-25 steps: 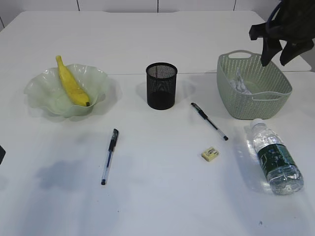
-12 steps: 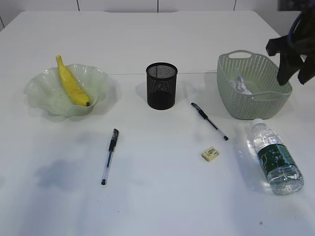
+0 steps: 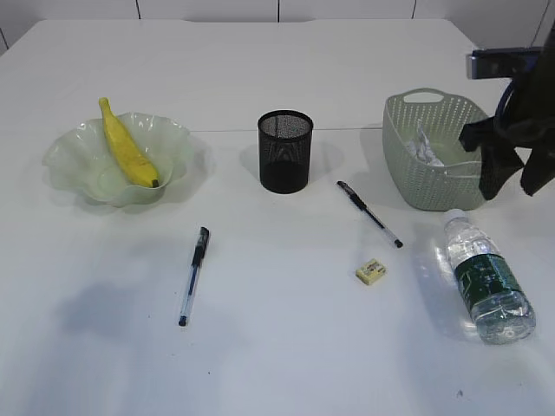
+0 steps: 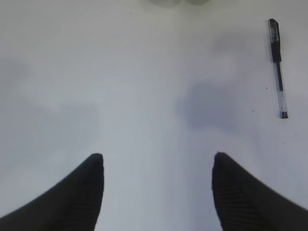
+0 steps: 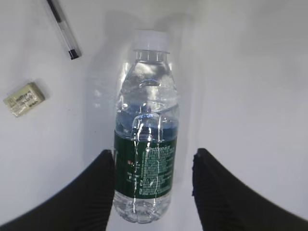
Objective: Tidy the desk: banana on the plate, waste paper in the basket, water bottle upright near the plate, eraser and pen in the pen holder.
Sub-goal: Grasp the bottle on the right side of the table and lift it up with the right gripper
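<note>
From the front, the banana (image 3: 127, 149) lies on the plate (image 3: 69, 165); crumpled paper (image 3: 422, 146) sits half hidden in the basket (image 3: 434, 186). The right gripper (image 3: 510, 180) hangs in front of the basket's right rim, jaws apart, its arm cut off by the edge. The bottle (image 3: 484, 277) lies flat.

The left wrist camera shows the left gripper (image 4: 158, 166) spread over bare table, a pen (image 4: 278, 67) off to the right.

The right wrist camera frames the bottle between parted fingers, beside the eraser (image 5: 24, 99); the second pen (image 5: 63, 29) is cropped.
</note>
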Controlling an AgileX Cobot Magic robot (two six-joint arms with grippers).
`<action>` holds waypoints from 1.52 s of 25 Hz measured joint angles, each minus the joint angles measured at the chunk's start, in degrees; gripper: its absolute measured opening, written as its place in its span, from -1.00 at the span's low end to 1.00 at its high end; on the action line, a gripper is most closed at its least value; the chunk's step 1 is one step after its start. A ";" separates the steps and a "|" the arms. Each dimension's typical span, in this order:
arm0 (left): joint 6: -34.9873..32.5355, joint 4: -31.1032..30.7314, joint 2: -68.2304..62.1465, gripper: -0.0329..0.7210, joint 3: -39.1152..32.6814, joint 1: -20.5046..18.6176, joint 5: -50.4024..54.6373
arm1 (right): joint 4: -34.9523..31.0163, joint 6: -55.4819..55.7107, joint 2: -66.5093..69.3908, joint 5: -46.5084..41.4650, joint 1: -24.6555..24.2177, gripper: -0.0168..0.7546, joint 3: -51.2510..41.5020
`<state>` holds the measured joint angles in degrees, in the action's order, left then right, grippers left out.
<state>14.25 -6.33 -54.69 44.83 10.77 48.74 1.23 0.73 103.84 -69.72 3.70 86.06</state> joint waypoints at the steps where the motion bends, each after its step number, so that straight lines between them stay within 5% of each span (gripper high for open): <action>1: 0.00 0.00 0.13 0.40 0.00 0.00 0.15 | -0.04 0.00 0.68 0.15 0.00 0.09 0.00; 22: 0.32 -0.22 0.22 0.40 -0.30 0.00 1.65 | -1.23 -2.81 12.73 6.47 0.00 0.47 -0.08; 38: 0.32 -0.22 -1.24 0.40 -0.30 0.00 1.65 | -1.78 -3.01 17.47 8.62 0.00 0.49 0.12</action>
<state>14.57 -6.55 -55.93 44.53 10.77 50.39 -0.55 -2.29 121.31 -61.10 3.70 86.17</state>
